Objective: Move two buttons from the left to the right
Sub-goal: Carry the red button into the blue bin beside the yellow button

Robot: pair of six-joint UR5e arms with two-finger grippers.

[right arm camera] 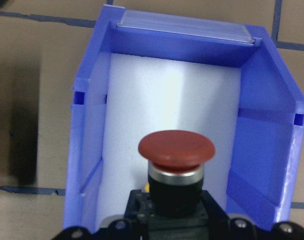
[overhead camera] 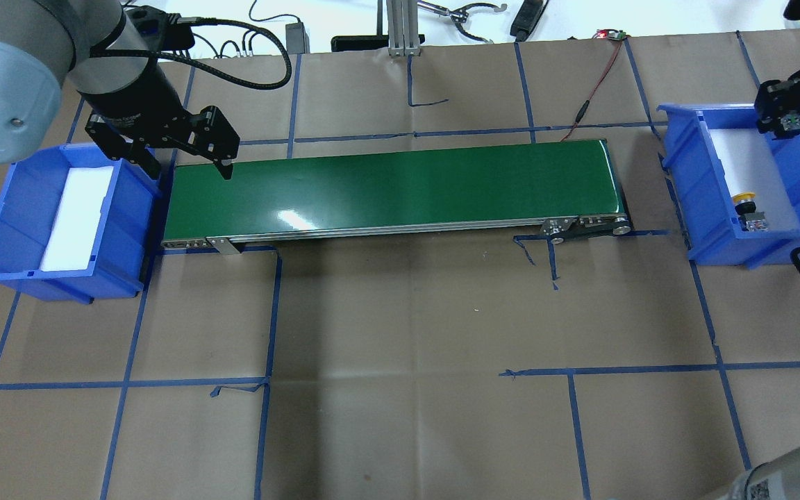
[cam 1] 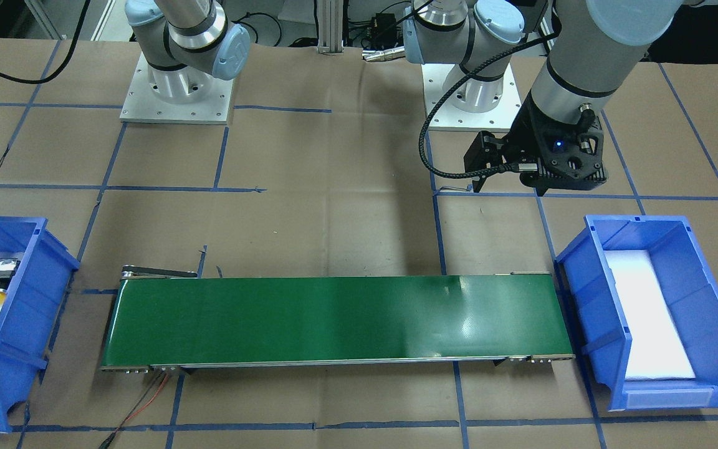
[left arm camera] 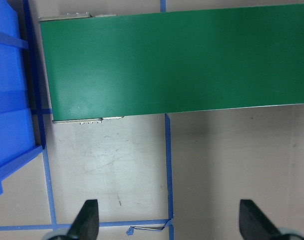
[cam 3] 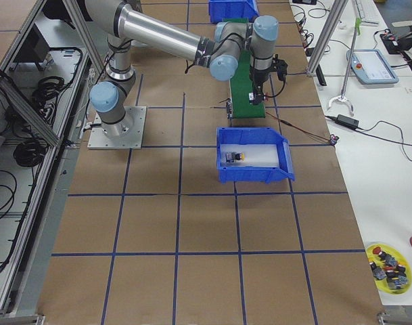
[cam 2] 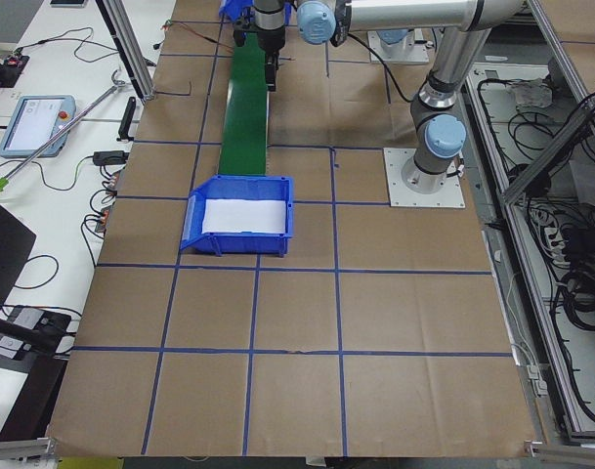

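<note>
Brown-paper table, blue tape grid. Green conveyor belt is lying between left bin and right bin. Left gripper is hovering by the belt's left end, jaws spread wide. Right gripper is clamping the red button over the right bin's far end. Yellow button is lying inside at the near end, apart from it.

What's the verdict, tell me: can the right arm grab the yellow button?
Probably not yet: the right claw is above the open bin, but shut on the red button; nothing covers the yellow button.
</note>
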